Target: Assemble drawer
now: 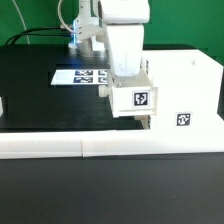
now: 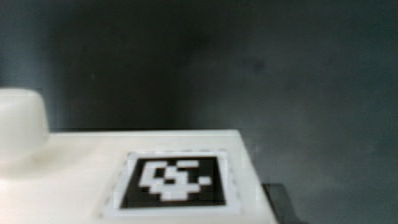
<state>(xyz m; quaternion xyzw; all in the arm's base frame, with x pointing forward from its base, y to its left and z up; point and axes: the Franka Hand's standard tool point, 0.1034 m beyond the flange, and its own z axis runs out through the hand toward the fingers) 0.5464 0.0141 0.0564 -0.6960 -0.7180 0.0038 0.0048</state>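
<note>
My gripper [image 1: 128, 86] hangs from the white arm at the centre of the exterior view. It is shut on a small white tray [image 1: 140, 100] whose tagged face shows. The tray sits against the side of the large white drawer housing [image 1: 190, 85] that faces the exterior view's left; the housing carries a tag on its front. In the wrist view the tray [image 2: 107, 165] fills the near part with its tag [image 2: 178, 180], a rounded white knob [image 2: 15, 125] at one side, and one dark finger [image 2: 276, 203] beside it. A second tray's front shows below the held one.
The marker board [image 1: 82, 75] lies on the black table behind the arm. A long white L-shaped bar [image 1: 90, 146] runs along the table's front. A small white piece [image 1: 2, 105] shows at the exterior view's left edge.
</note>
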